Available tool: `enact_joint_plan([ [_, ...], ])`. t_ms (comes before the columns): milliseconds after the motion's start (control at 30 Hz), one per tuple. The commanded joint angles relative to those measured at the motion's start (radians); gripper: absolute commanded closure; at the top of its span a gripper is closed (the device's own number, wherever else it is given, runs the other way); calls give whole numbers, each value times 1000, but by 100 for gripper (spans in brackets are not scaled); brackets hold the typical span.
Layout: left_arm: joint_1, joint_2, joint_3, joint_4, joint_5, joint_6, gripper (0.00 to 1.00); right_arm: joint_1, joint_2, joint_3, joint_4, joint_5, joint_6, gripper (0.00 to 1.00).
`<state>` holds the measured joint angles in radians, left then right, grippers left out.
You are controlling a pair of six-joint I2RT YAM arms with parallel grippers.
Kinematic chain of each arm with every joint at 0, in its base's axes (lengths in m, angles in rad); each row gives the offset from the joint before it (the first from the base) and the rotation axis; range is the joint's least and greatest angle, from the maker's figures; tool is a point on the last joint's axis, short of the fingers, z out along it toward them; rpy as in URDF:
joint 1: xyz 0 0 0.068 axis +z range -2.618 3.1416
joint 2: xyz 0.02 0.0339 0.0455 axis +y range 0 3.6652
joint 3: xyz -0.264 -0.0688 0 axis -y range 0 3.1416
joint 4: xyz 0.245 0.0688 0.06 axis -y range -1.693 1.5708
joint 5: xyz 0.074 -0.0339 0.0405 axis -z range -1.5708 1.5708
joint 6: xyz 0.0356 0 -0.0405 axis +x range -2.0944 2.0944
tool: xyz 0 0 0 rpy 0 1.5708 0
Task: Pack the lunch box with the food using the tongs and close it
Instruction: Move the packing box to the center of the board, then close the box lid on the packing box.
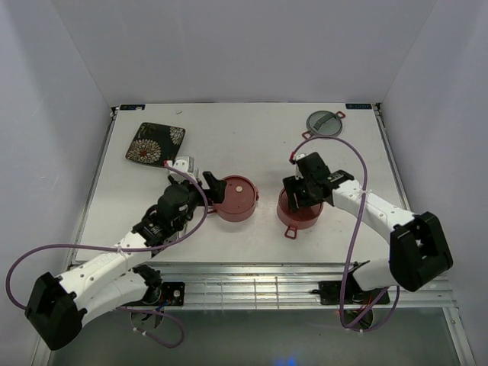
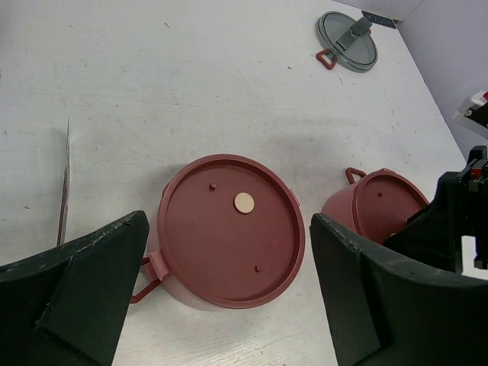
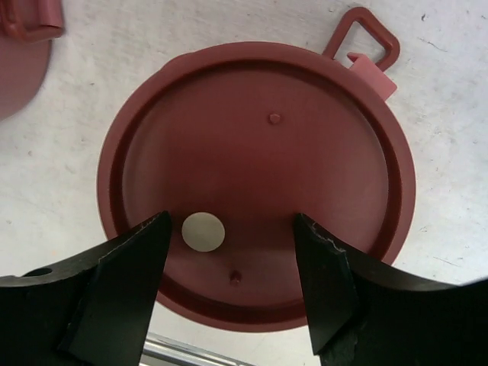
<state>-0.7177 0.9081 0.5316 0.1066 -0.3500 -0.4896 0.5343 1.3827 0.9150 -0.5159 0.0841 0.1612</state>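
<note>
Two lidded tiffin bowls sit mid-table, the left bowl [image 1: 238,200] at nine o'clock of the right bowl [image 1: 292,219]. The left gripper [image 1: 213,187] hangs wide open beside the left bowl. The right gripper [image 3: 232,221], jaws apart and empty, hovers over the right bowl's lid. The grey top lid [image 1: 324,122] lies at one o'clock. In the left wrist view the tongs [image 2: 65,179] lie at nine o'clock.

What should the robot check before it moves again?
1. Left red lid seated: ok.
2. Right red lid seated: ok.
3. Left claw and right claw open, empty: ok.
4. Food inside: cannot tell, the lids hide it.
5. Stacked: not ok, left bowl and right bowl stand side by side.
6. Grey top lid fitted: not ok, it lies far off.
</note>
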Motion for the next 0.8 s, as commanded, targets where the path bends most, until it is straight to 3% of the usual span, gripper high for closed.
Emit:
enact_joint_plan([
  [0,-5,-29,-10,18,-21,9,2,6,53,-13,-24,45,35,28],
  [400,-5,-46,-12,18,-27,9,2,-3,33,251,-107,34,-9,28],
  [767,-5,-41,-10,19,-10,6,2,-3,58,-116,85,-93,14,28],
])
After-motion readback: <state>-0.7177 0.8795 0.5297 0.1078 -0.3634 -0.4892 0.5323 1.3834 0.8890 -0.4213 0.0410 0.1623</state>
